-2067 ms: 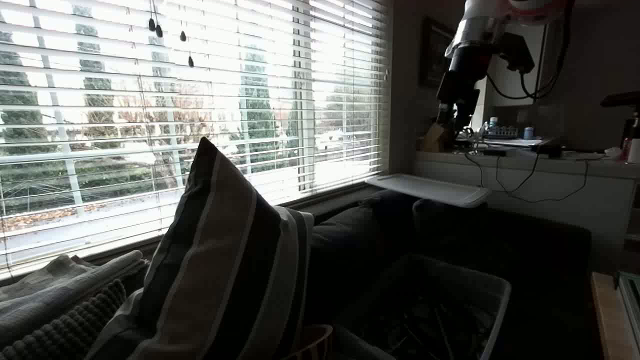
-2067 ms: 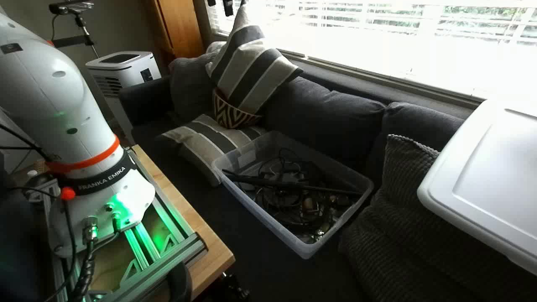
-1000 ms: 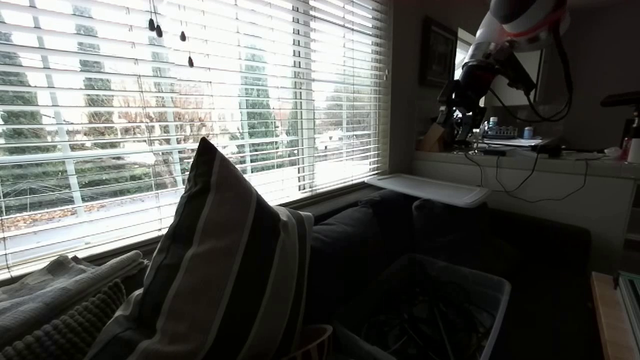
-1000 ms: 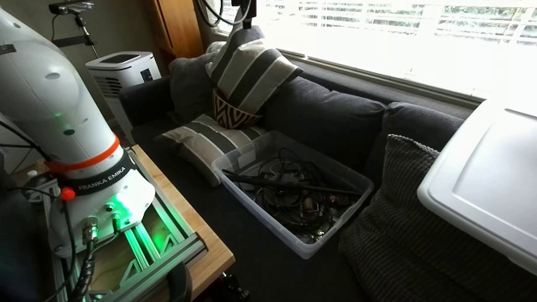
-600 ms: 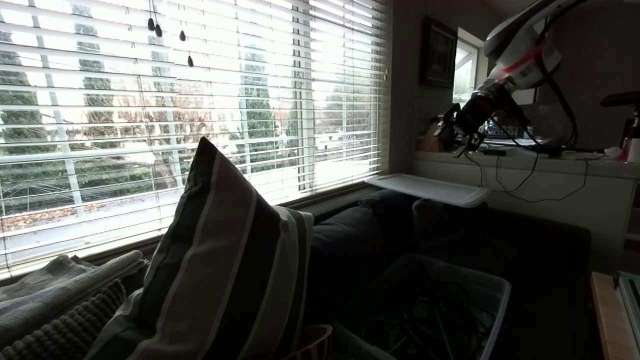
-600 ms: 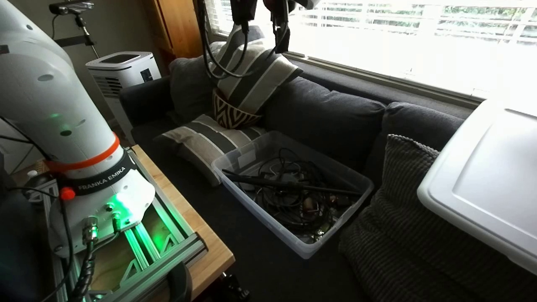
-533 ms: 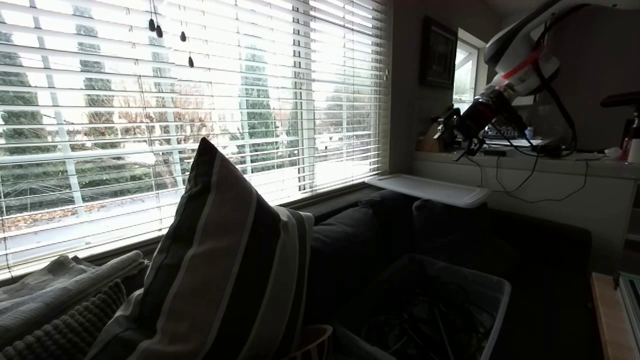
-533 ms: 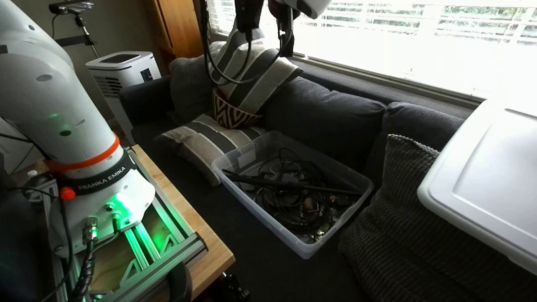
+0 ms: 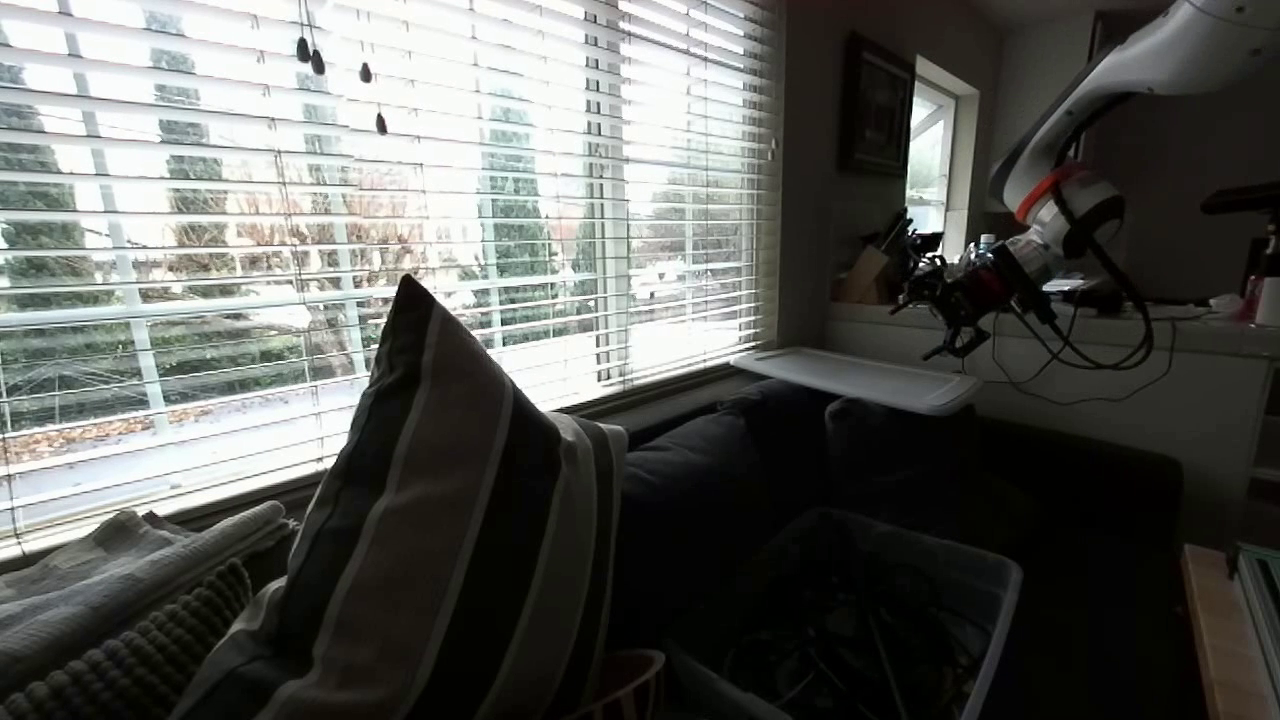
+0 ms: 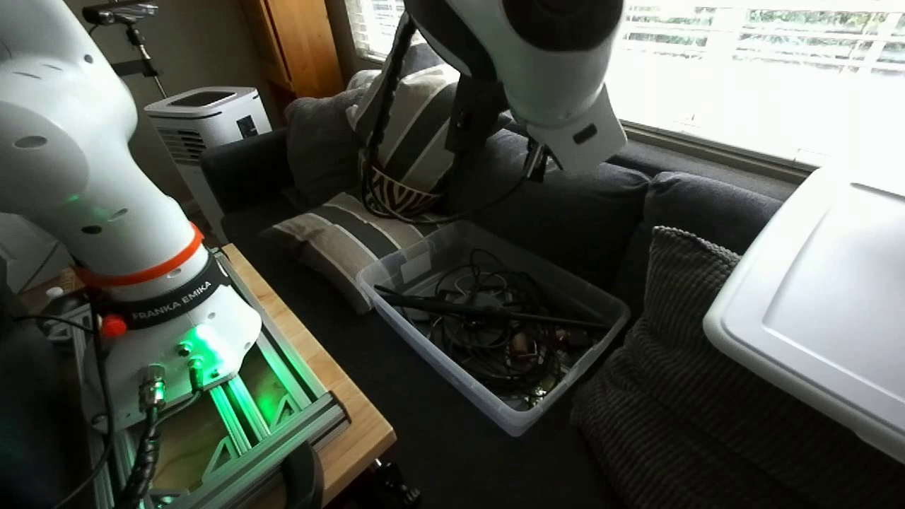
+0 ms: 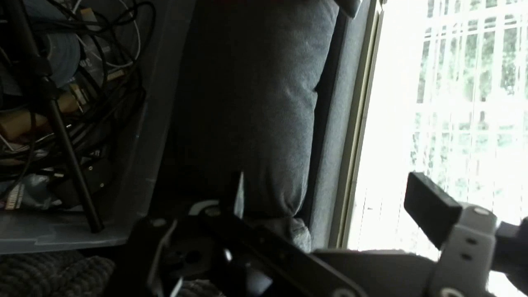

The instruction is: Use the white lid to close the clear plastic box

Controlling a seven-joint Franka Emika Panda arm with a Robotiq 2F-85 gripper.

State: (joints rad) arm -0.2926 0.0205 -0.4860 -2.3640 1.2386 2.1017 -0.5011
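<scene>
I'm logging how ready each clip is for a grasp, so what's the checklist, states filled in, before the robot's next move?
1. The clear plastic box uncovered: ok; it stands open in both exterior views.
2. The black pole lying below the box's rim: cannot tell from these angles.
3. Support under the white lid: ok; it rests on the sofa cushions.
4. Open jaws: ok; they stand wide apart in the wrist view.
5. The white lid between the jaws: not ok; gray sofa cushion and bright window show there.
</scene>
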